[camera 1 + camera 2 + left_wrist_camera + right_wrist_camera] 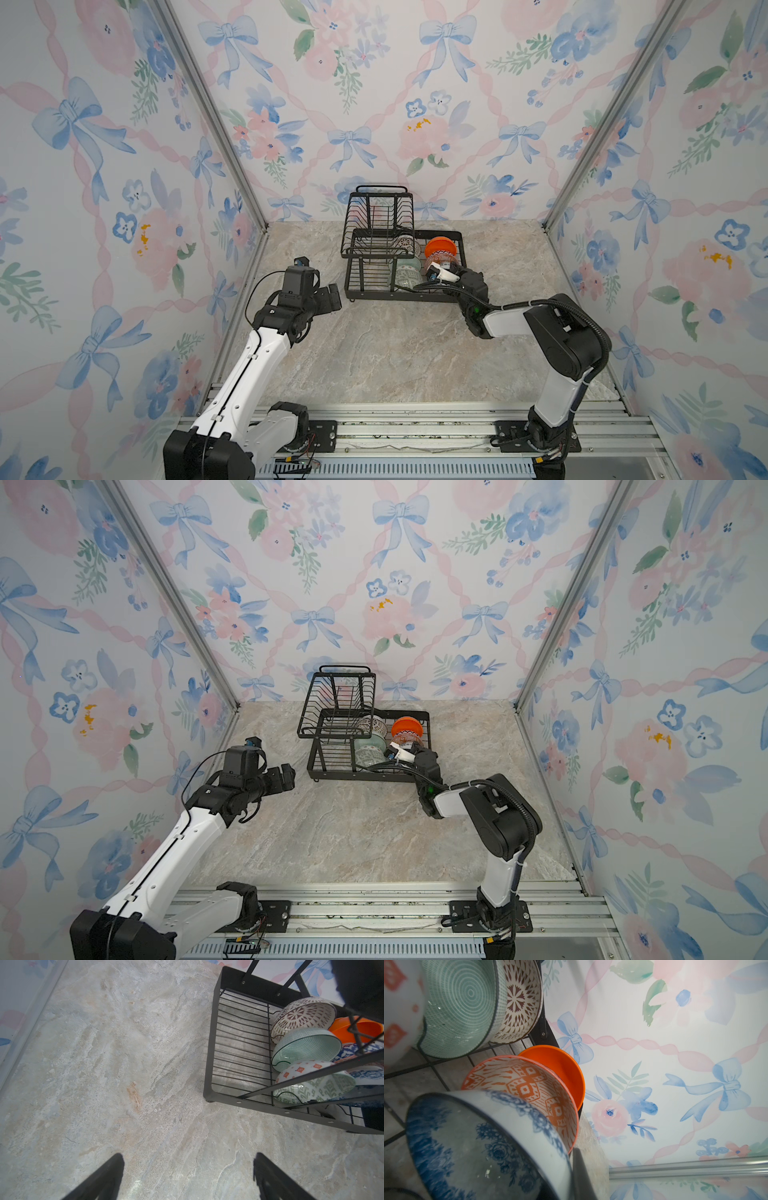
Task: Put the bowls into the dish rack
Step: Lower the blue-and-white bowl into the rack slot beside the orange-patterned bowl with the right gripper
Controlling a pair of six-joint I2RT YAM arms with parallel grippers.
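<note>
R gripper [444, 274] pinches rim of blue-white bowl [483, 1147] in dish rack [211, 1053] lower tray, by orange-white bowl [529, 1088] — L gripper [187, 1178] spread wide, empty, above table [374, 353].

Right gripper [444, 275]: your jaws sit at the near right corner of the dish rack [374, 296], closed on the rim of the nearest bowl [477, 1147]. Ahead of them, in line in the lower tray [239, 1047]: middle bowl [525, 1088], then rearmost bowl [562, 1068]. To the jaws' left, a second row [307, 1049] of three bowls. Upper basket [376, 220] stands over the rack's back left.

Left gripper [188, 1156]: your jaws hang apart over bare table [395, 353]; rack ahead and to their right.
</note>
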